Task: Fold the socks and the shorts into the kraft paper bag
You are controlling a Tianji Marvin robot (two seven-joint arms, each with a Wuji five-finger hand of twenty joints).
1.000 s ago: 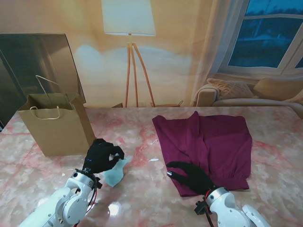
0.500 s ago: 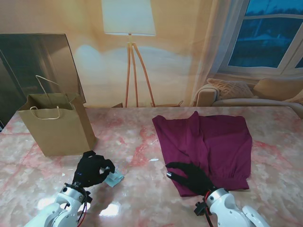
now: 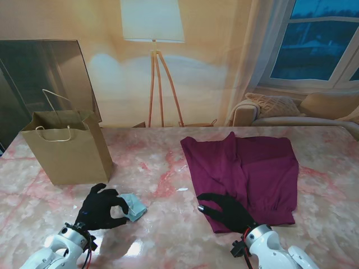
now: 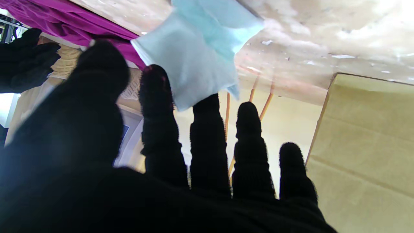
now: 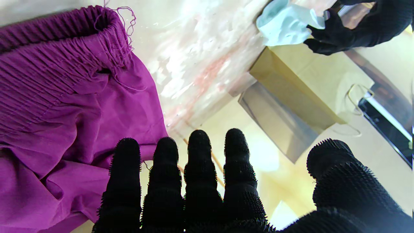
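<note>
The pale blue socks (image 3: 133,206) lie in a folded bundle on the marble table (image 3: 168,235), nearer to me than the kraft paper bag (image 3: 67,148). My left hand (image 3: 101,208) is open just left of them, its fingertips (image 4: 155,81) touching the bundle's edge (image 4: 200,55). The purple shorts (image 3: 247,174) lie spread flat on the right. Over their near left corner, by the gathered waistband (image 5: 55,74), hovers my right hand (image 3: 225,212), open with its fingers straight (image 5: 194,181).
The bag stands upright and open at the far left, one handle up, the other hanging down over its front. A dark glass panel (image 3: 39,73) stands behind it. Bare marble lies between the bag, the socks and the shorts. The table's far edge (image 3: 168,128) runs below the backdrop.
My left hand drew back toward me and down, then opened its fingers. The socks now rest on the table. The right hand has hardly moved.
</note>
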